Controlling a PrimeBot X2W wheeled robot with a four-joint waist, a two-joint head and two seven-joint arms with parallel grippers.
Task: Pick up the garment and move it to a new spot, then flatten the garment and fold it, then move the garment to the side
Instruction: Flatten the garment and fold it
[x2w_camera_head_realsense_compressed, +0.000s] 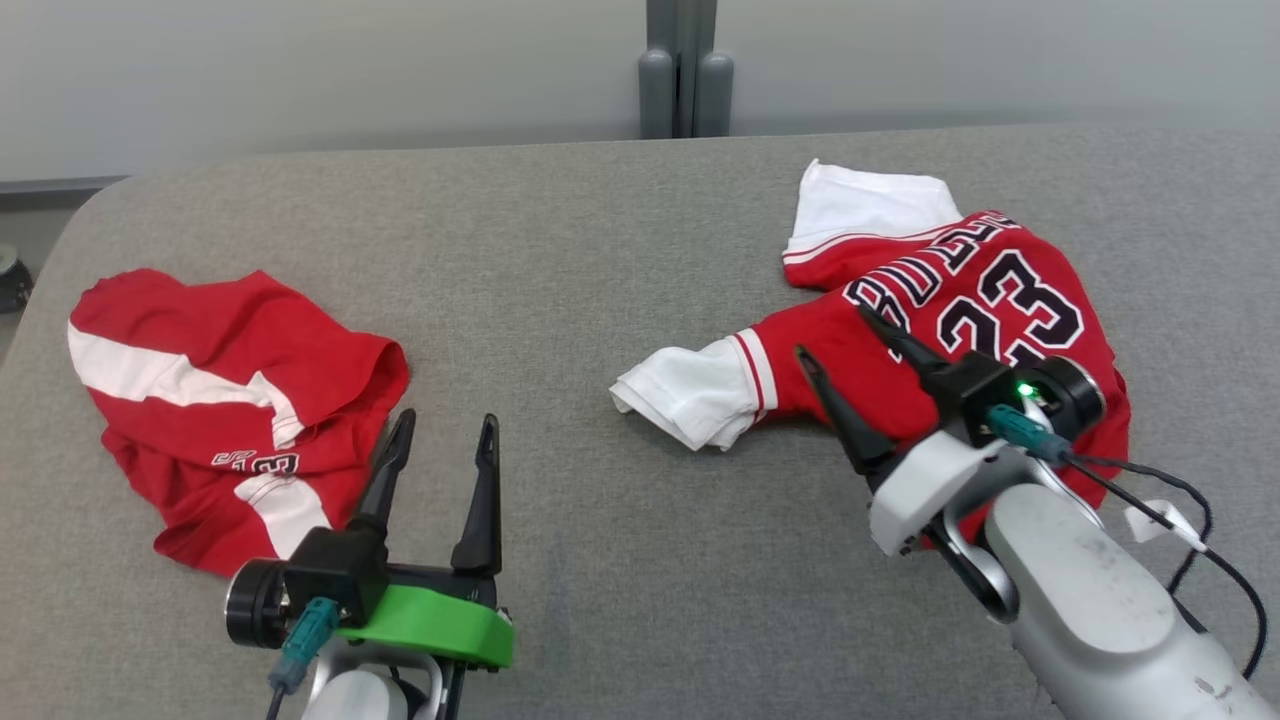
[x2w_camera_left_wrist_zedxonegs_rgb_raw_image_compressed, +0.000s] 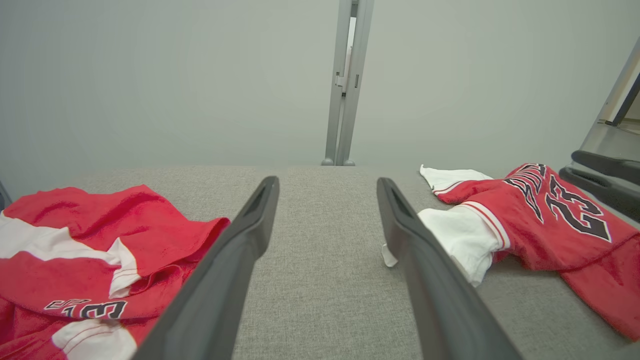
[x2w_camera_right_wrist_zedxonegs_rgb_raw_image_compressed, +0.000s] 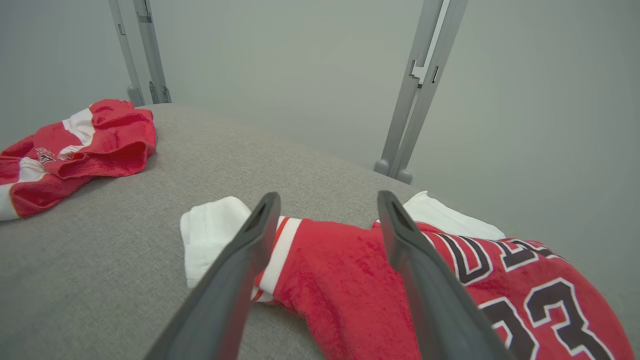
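The garment, a red jersey (x2w_camera_head_realsense_compressed: 1000, 300) with white sleeves and a black "23", lies crumpled on the right of the grey fabric table (x2w_camera_head_realsense_compressed: 600, 220). It also appears in the left wrist view (x2w_camera_left_wrist_zedxonegs_rgb_raw_image_compressed: 540, 220) and the right wrist view (x2w_camera_right_wrist_zedxonegs_rgb_raw_image_compressed: 350, 280). My right gripper (x2w_camera_head_realsense_compressed: 835, 332) hovers open just over its near left part, beside a white sleeve (x2w_camera_head_realsense_compressed: 690, 395), with nothing between its fingers (x2w_camera_right_wrist_zedxonegs_rgb_raw_image_compressed: 329, 195). At the lower left my left gripper (x2w_camera_head_realsense_compressed: 447, 418) is open and empty above bare table (x2w_camera_left_wrist_zedxonegs_rgb_raw_image_compressed: 327, 181).
A second red garment with white stripes (x2w_camera_head_realsense_compressed: 230, 370) lies bunched at the left, just beside my left gripper. A grey post (x2w_camera_head_realsense_compressed: 685, 70) stands behind the table's far edge. A black cable (x2w_camera_head_realsense_compressed: 1180, 500) loops off my right wrist.
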